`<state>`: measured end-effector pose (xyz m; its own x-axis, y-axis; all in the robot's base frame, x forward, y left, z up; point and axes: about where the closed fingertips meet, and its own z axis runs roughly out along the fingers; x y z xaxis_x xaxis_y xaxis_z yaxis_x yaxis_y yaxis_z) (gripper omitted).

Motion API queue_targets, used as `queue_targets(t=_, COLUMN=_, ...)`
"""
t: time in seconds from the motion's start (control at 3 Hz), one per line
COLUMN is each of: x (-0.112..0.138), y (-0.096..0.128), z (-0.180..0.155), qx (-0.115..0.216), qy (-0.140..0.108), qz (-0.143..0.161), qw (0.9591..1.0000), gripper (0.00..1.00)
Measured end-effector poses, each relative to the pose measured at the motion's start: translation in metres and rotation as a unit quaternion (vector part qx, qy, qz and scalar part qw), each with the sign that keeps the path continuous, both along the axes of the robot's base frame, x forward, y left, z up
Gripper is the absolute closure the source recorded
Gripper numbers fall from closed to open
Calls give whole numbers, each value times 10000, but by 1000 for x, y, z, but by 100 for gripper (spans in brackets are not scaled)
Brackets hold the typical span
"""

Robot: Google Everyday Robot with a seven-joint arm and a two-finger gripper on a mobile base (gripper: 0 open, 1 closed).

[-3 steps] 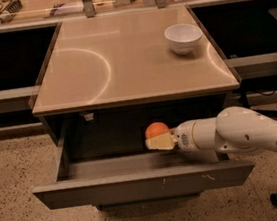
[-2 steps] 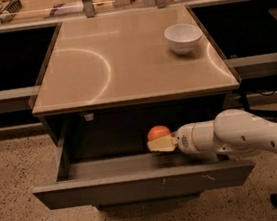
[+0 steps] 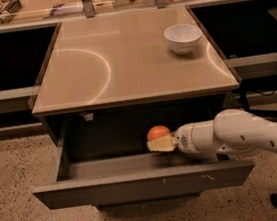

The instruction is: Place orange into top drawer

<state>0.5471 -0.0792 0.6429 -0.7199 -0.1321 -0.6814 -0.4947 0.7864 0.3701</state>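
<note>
Gripper (image 3: 156,140), extended in from 3 o'clock, was at the orange (image 3: 157,131) inside the open top drawer (image 3: 142,185); whether it had let go couldn't be told.

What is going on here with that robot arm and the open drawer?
The robot's arm reaches in from the right over the open drawer. Its tool is near the drawer's middle, with the orange right at its tip. Whether the orange has been let go can't be told. A white bowl sits on the cabinet top.
</note>
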Motion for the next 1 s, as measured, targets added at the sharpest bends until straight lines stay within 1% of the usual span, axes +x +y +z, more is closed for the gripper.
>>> queue_targets(t=0.67, x=0, y=0, z=0, qx=0, qy=0, qz=1, qw=10000, gripper=13)
queue_targets(t=1.0, x=0, y=0, z=0, qx=0, qy=0, qz=2, qw=10000, gripper=0)
